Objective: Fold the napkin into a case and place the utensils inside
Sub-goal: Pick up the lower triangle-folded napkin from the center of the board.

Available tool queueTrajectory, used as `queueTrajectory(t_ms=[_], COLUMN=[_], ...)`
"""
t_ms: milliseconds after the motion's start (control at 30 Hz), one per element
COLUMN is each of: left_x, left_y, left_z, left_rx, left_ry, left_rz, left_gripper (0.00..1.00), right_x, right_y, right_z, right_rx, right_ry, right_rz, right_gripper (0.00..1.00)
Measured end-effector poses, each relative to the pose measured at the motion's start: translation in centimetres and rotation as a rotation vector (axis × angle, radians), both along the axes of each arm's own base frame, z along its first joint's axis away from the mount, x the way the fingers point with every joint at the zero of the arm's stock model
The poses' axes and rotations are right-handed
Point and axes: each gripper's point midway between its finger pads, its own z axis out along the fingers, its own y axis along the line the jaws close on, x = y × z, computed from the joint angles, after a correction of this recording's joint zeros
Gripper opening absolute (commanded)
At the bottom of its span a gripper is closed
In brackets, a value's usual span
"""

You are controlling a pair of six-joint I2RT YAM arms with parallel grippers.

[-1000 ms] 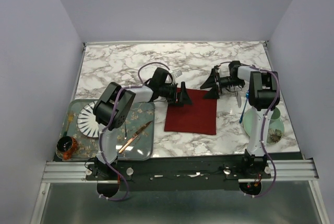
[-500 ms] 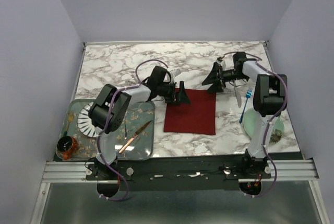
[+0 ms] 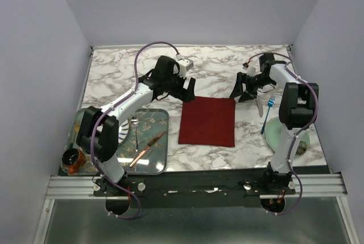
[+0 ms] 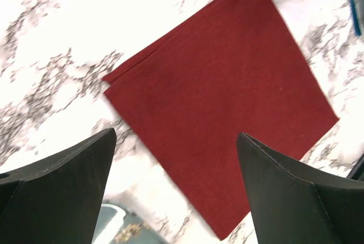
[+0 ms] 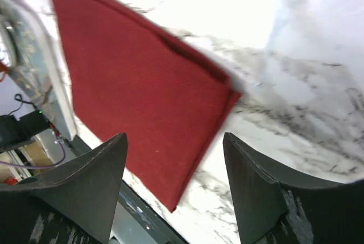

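Observation:
The dark red napkin (image 3: 207,122) lies flat on the marble table as a folded rectangle, its layered edges showing in the left wrist view (image 4: 222,96) and the right wrist view (image 5: 136,73). My left gripper (image 3: 185,90) hangs open and empty above its far left corner (image 4: 176,137). My right gripper (image 3: 244,91) hangs open and empty above its far right corner (image 5: 174,140). The blue-handled fork (image 3: 267,114) lies right of the napkin, with a pale silvery utensil (image 3: 258,105) beside it. The fork's handle (image 4: 354,5) shows in the left wrist view.
A pale green plate (image 3: 284,136) sits at the right by the fork. A glass tray (image 3: 162,116) at the left holds a copper knife (image 3: 147,148) and a small spoon (image 3: 135,127). A small dark jar (image 3: 72,158) stands at the front left.
The left gripper has moved away from the napkin's far edge, risen and drawn back toward the far side. The napkin now lies flat.

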Motion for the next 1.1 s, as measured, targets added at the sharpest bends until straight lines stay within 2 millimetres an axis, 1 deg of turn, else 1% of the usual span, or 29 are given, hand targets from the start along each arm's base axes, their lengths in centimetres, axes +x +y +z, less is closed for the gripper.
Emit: queueTrajectory(t_ms=[67, 133, 200, 267, 333, 433, 700, 1100], left_x=[-0.2, -0.2, -0.4, -0.6, -0.7, -0.8, -0.6, 0.1], left_y=[1.0, 1.8, 2.5, 3.0, 3.5, 3.7, 4.2, 5.4], left_z=[0.0, -0.5, -1.2, -1.9, -2.4, -2.6, -2.7, -2.8], left_rx=[0.025, 0.044, 0.062, 0.079, 0.092, 0.101, 0.113, 0.113], left_ry=[-0.006, -0.001, 0.014, 0.031, 0.044, 0.052, 0.051, 0.058], left_rz=[0.007, 0.02, 0.031, 0.042, 0.051, 0.055, 0.07, 0.104], left_gripper=[0.99, 0.99, 0.99, 0.99, 0.99, 0.99, 0.99, 0.99], right_x=[0.0, 0.1, 0.5, 0.4, 0.5, 0.9, 1.9, 1.7], right_y=[-0.4, -0.7, -0.8, -0.7, -0.6, -0.6, -0.7, -0.6], right_z=[-1.5, -2.5, -3.6, -4.2, -4.2, -4.3, -4.3, -4.4], right_rx=[-0.028, -0.046, -0.054, -0.048, -0.042, -0.043, -0.044, -0.036], right_ry=[0.042, 0.069, 0.092, 0.122, 0.131, 0.126, 0.111, 0.123], right_rz=[-0.002, -0.005, -0.006, -0.008, -0.01, -0.01, 0.0, 0.019], right_gripper=[0.76, 0.75, 0.72, 0.7, 0.64, 0.61, 0.61, 0.58])
